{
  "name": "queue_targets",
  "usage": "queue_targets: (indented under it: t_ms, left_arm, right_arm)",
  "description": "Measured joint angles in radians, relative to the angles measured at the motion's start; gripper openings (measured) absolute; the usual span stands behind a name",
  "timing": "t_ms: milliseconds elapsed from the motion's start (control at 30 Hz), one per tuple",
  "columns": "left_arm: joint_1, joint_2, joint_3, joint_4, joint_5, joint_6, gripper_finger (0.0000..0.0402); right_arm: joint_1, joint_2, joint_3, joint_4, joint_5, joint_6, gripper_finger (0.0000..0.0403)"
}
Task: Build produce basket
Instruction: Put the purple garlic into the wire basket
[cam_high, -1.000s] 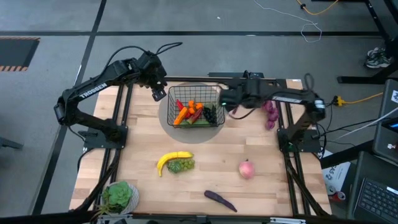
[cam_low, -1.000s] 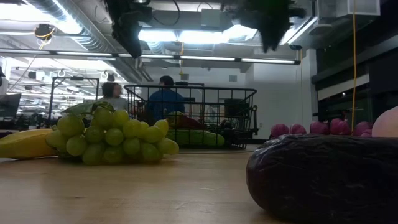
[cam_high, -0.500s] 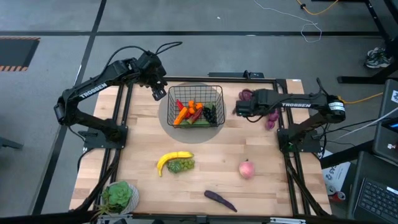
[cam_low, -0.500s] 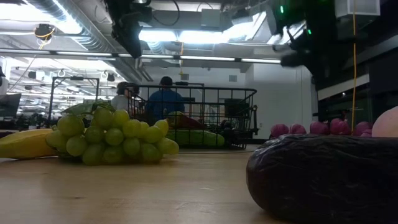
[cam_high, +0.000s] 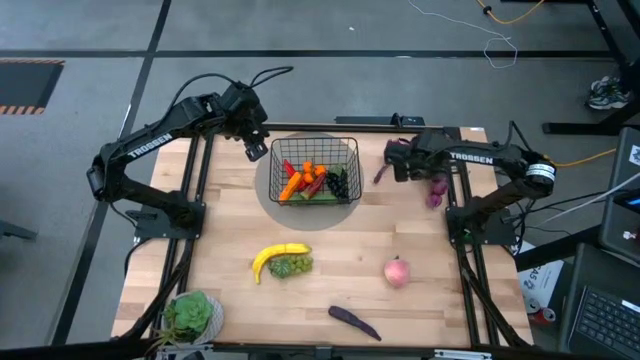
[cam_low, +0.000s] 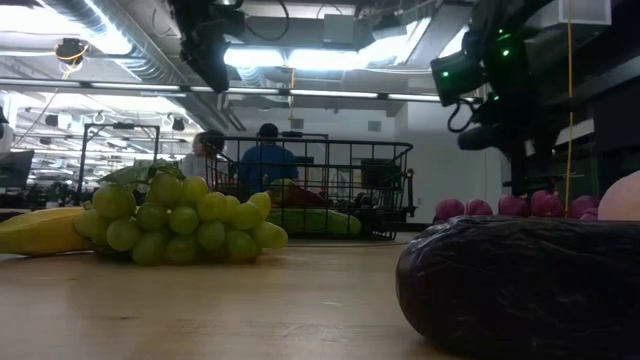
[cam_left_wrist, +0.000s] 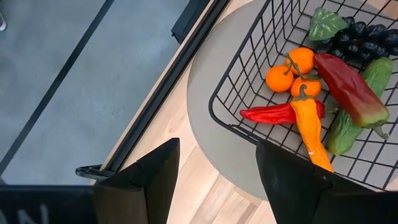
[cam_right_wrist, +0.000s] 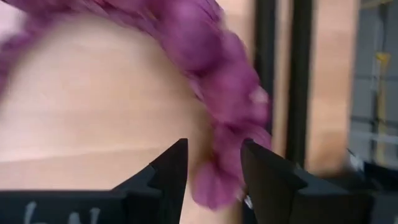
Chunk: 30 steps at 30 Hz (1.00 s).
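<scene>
My basket (cam_high: 314, 172) on the grey disc (cam_high: 283, 208) holds oranges (cam_left_wrist: 290, 70), chilies (cam_left_wrist: 348, 89), cucumber (cam_left_wrist: 357, 106); my right gripper (cam_right_wrist: 211, 163), spread, hovers over purple onions (cam_right_wrist: 214, 87); banana (cam_high: 277, 256) lies on the table (cam_high: 450, 300)

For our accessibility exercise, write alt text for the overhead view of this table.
A black wire basket on a grey disc holds peppers, oranges and dark grapes, flanked by two robot arms. The right gripper hovers by purple onions; banana, green grapes, peach and eggplant lie nearer.
</scene>
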<state>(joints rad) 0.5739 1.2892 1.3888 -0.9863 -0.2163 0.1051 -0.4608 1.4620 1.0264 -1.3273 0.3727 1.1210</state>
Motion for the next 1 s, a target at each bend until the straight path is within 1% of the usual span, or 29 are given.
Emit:
queue_targets:
  t_ms: [100, 200, 300, 467, 567, 767, 933, 1000]
  left_arm:
    - [0.000, 0.000, 0.000, 0.004, 0.000, 0.001, 0.0208]
    - [0.000, 0.000, 0.000, 0.004, 0.000, 0.001, 0.0208]
    - [0.000, 0.000, 0.000, 0.004, 0.000, 0.001, 0.0208]
    - [0.000, 0.000, 0.000, 0.004, 0.000, 0.007, 0.0208]
    - [0.000, 0.000, 0.000, 0.004, 0.000, 0.010, 0.0208]
    - [0.000, 0.000, 0.000, 0.004, 0.000, 0.010, 0.0208]
    - [0.000, 0.000, 0.000, 0.004, 0.000, 0.009, 0.0208]
    - [0.000, 0.000, 0.000, 0.004, 0.000, 0.009, 0.0208]
  right_arm:
    - [-0.043, 0.000, 0.000, 0.063, 0.020, -0.076, 0.0153]
    - [-0.077, 0.000, 0.000, 0.057, 0.018, -0.071, 0.0168]
    - [-0.098, 0.000, 0.000, 0.047, 0.013, -0.069, 0.0196]
    - [-0.116, 0.000, 0.000, 0.055, 0.010, -0.052, 0.0253]
    - [-0.120, 0.000, -0.019, 0.059, 0.000, -0.050, 0.0277]
    - [-0.120, 0.002, -0.137, 0.124, -0.001, -0.001, 0.0286]
    - [-0.126, 0.002, -0.192, 0.189, 0.092, 0.052, 0.0286]
    - [-0.145, 0.002, -0.207, 0.240, 0.082, 0.036, 0.0286]
